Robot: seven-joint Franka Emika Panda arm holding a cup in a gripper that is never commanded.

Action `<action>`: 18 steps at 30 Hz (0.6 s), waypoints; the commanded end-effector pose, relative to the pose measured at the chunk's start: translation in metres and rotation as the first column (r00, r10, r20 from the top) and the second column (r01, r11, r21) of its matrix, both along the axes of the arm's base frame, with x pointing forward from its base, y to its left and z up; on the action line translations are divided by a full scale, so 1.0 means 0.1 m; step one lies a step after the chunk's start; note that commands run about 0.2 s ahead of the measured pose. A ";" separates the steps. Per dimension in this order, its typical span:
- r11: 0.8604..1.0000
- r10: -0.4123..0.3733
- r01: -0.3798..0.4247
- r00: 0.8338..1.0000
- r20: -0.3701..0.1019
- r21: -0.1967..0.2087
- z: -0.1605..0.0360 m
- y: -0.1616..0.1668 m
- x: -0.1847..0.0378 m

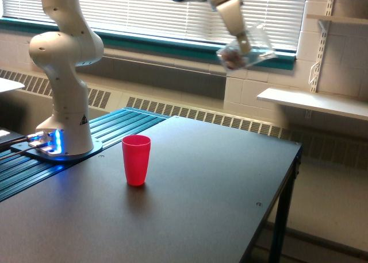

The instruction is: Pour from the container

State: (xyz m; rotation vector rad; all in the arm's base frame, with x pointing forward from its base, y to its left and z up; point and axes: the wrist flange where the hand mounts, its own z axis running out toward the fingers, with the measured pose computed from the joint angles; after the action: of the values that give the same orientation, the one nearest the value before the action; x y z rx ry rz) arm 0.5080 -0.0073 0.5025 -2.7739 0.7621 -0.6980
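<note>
The container (246, 49) is a clear plastic cup with reddish-brown bits pooled at its lower left end. It hangs high above the table, tilted steeply with its mouth toward the exterior view's right. My gripper (238, 38) is shut on it, reaching down from the top of the frame. An opaque red cup (136, 159) stands upright on the dark table (195, 205), well below and to the left of the container.
The arm's white base (66, 85) stands at the left on a ribbed blue-lit mount. A white wall shelf (313, 102) sits at the right. The table's right edge (290, 171) drops off to the floor.
</note>
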 end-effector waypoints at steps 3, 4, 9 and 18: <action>0.997 -0.061 0.063 0.997 -0.040 0.048 0.00 -0.14 -0.33; 0.997 -0.061 0.062 0.997 -0.043 0.046 -0.01 -0.16 -0.36; 0.998 -0.039 0.042 0.998 -0.057 0.039 -0.01 -0.22 -0.54; 1.000 -0.015 0.013 0.994 -0.108 -0.017 -0.07 -0.39 -0.83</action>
State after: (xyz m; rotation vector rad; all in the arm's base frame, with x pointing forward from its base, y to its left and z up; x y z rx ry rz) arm 0.4380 -0.0344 0.4985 -2.8015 0.8289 -0.5854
